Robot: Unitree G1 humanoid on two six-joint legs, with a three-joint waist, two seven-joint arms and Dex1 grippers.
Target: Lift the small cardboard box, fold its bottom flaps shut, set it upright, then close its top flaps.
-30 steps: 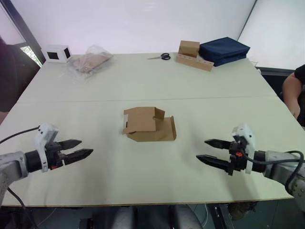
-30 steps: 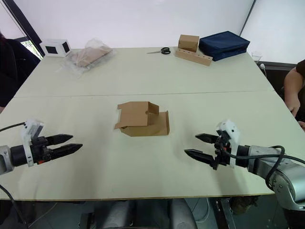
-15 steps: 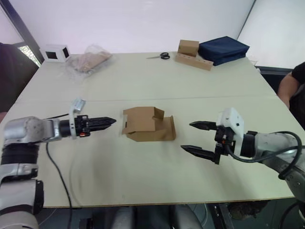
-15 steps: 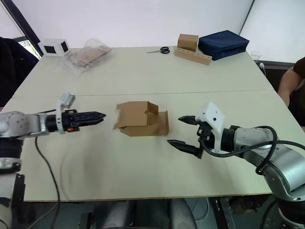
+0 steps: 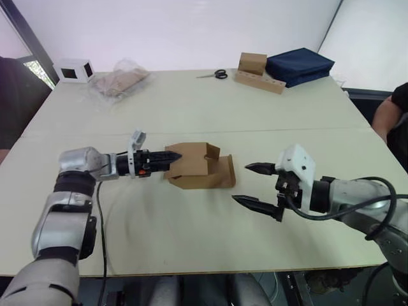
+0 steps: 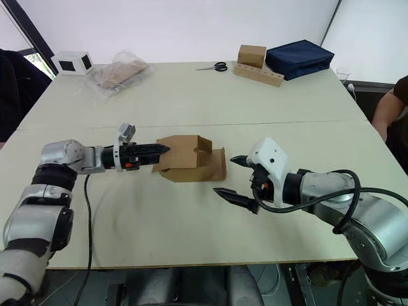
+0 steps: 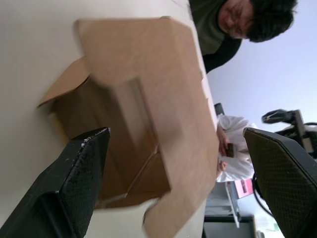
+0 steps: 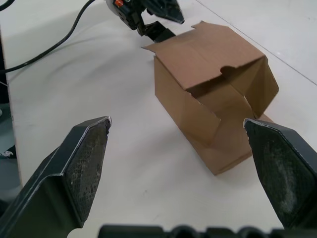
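Observation:
The small cardboard box (image 5: 201,167) lies on its side in the middle of the table (image 5: 191,108), with its flaps hanging open. Through one open end (image 8: 225,99) the inside is visible. My left gripper (image 5: 172,156) is open and level with the table, and its fingertips (image 8: 163,12) reach the edge of the box's left flap. In the left wrist view the box (image 7: 143,114) sits just ahead, between the two fingers. My right gripper (image 5: 245,185) is wide open a short way to the right of the box, holding nothing.
Along the far edge stand a white windowed box (image 5: 74,70), a clear plastic bag (image 5: 121,80), scissors (image 5: 217,75), a brown cube box (image 5: 254,64) on a cardboard strip and a navy bag (image 5: 299,65). A person's arm (image 5: 389,121) is at the right edge.
Both grippers have moved inward from the table's near corners toward the box. The left one has reached the box's left flap and the right one has stopped just short of it.

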